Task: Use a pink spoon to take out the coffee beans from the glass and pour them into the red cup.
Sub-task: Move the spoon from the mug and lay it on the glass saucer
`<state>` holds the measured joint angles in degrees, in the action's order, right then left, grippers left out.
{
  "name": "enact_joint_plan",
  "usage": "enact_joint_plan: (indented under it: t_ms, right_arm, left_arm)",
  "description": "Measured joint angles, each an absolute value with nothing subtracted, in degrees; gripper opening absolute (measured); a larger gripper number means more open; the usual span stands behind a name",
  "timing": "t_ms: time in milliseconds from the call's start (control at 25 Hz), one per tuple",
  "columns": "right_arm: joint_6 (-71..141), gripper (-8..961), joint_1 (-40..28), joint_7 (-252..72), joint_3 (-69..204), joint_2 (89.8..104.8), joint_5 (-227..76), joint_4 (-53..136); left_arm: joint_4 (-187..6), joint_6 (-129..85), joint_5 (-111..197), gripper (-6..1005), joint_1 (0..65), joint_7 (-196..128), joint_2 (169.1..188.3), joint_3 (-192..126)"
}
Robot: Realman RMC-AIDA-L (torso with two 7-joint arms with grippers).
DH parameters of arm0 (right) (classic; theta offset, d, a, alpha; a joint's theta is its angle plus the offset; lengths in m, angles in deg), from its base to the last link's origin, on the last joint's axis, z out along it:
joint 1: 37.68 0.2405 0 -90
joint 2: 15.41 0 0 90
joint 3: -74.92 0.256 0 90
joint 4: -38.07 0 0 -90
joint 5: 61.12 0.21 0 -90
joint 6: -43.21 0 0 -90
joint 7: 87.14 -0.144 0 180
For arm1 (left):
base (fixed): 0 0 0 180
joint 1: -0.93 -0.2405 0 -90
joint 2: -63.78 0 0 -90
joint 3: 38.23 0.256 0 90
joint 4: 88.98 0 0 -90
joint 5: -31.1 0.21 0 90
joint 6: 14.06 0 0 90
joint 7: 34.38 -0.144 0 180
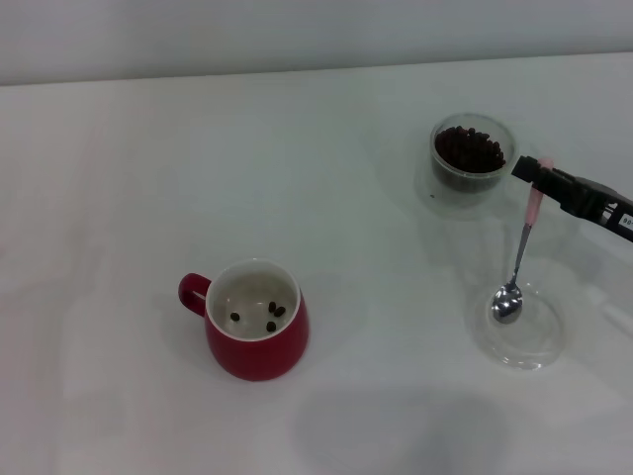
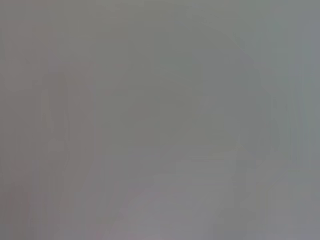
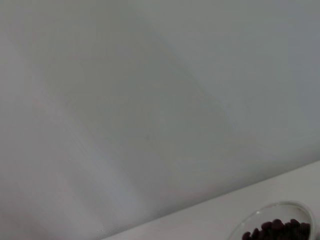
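The white table (image 1: 148,198) fills nearly the whole head view, with a pale wall band along the top edge. In the lower middle of the frame stands the red cup (image 1: 258,334), upright, its loop handle pointing toward the left edge; four coffee beans lie on its off-white bottom. In the upper right sits the glass (image 1: 471,161), upright and heaped with coffee beans (image 1: 470,150) — in the right wrist view its rim and a few beans show at the lower right corner (image 3: 275,227). Below it, at the lower right, a flat clear round dish (image 1: 539,341) rests on the table, well apart from the cup and near the glass.

The right gripper (image 1: 539,170) reaches in from the right edge, just beside the glass, pinching the top of the pale pink handle of the pink spoon (image 1: 521,252). The spoon hangs almost upright, its shiny bowl down inside the dish — whether it touches the dish cannot be told.

The left gripper is out of sight; its wrist view shows only blank grey.
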<state>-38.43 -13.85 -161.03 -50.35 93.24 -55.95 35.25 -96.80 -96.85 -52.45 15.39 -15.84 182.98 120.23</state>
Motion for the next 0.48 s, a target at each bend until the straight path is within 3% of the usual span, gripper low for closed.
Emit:
enact_joint_plan:
  t_ms: [480]
  right_arm:
    - [-36.8, 232, -13.3, -156.7, -52.9, 93.94, -56.1, 35.3]
  left_arm:
    - [-96.8, -96.8, -52.6, 887, 16.1, -15.8, 182.95, 120.2]
